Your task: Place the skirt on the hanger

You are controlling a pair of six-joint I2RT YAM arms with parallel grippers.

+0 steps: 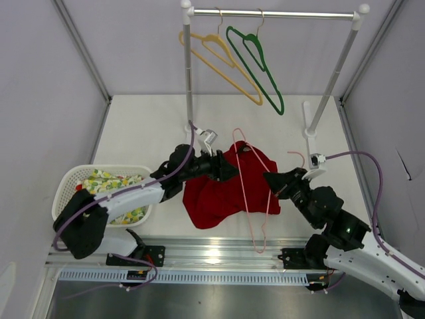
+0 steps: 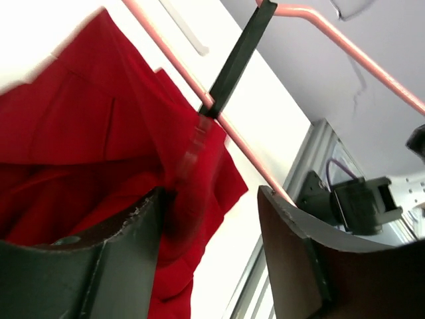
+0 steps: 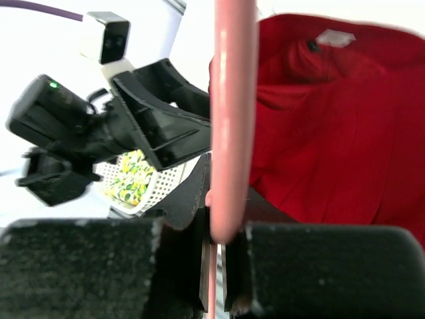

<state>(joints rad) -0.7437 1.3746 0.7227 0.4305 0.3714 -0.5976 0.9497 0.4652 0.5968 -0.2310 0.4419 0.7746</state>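
Table: I see a white table [image 1: 146, 126] carrying every item below, with both arm bases at its near edge.
Rack: a rail on two posts [image 1: 272, 13] stands at the far side. Its left post comes down just behind the left wrist.
Left arm: the left arm [image 1: 133, 193] reaches from the near-left corner, over the basket rim, toward the centre, and lies low and nearly flat.
Right arm: the right arm [image 1: 345, 229] rises from the near-right corner and bends inward, its wrist pointing at the skirt's right edge.
Skirt: the skirt [image 1: 222, 193] lies crumpled on the table centre, between the two wrists.
Basket: a white basket [image 1: 66, 183] sits at the left and holds a floral cloth [image 1: 109, 183].
Hanger: the hanger [image 1: 246, 193] lies across the right half of the skirt, hook toward the right and its long end toward the near edge.
Other hangers: a yellow hanger [image 1: 219, 70] and a green hanger [image 1: 277, 105] hang on the rail, well apart from the work.
Left gripper: the left gripper [image 1: 222, 166] is at the skirt's upper-left edge. In the left wrist view I read the fingers as spread wide, with red fabric against one of them and nothing pinched.
Right gripper: the right gripper [image 3: 222, 229] is clamped on the hanger wire, which passes straight between the pads.
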